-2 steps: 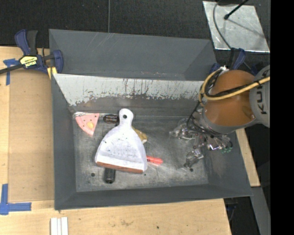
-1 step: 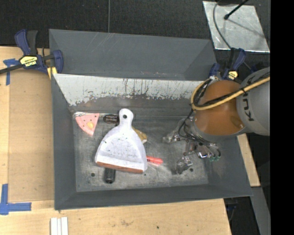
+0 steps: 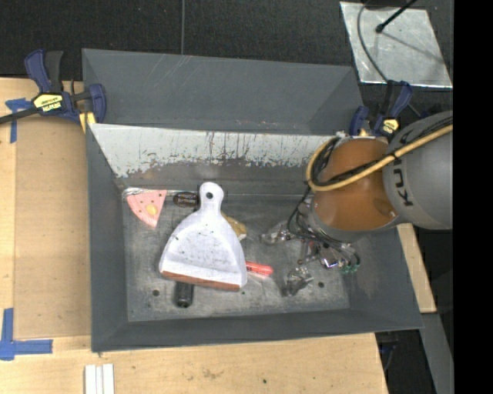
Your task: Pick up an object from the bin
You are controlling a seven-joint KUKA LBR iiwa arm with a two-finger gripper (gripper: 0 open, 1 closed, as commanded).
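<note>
Behind the grey bin (image 3: 223, 85) a black matte surface (image 3: 154, 27) is seen, crossed by a thin vertical seam. At the upper right a pale speckled metal plate (image 3: 412, 54) is laid, with a black cable (image 3: 394, 17) run over it.

The white dustpan (image 3: 202, 250) takes the middle of the bin (image 3: 108, 254). A black cylinder (image 3: 183, 294) lies just beside its front edge and a small red piece (image 3: 259, 270) at its right corner. A pink wedge (image 3: 146, 205) fills the back left corner. The gripper (image 3: 300, 277) and the arm's orange cover (image 3: 350, 192) block the right side. The left front corner and the front strip are bare.
</note>
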